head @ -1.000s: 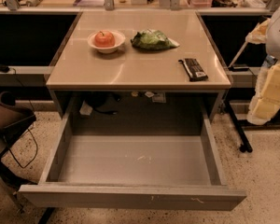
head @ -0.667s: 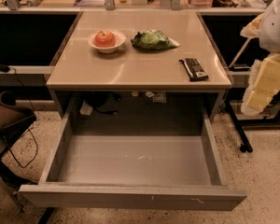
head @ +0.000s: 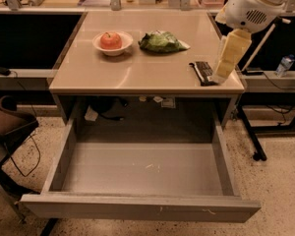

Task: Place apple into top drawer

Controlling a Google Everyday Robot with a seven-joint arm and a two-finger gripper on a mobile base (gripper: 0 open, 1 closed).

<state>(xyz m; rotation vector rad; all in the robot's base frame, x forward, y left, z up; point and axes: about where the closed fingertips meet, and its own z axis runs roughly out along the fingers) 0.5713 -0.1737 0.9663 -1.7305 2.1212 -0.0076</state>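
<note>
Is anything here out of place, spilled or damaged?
Nothing spilled or broken. The round red apple sits in a white bowl; the wide grey metal drawer's front is scuffed. The tool hangs above the tan table's right edge.

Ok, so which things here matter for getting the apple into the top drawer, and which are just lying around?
For the job: apple, in the white bowl; top drawer, pulled open; hand, over the table at its right side.
Just lying about: green bag; flat black packet beside the hand.
</note>
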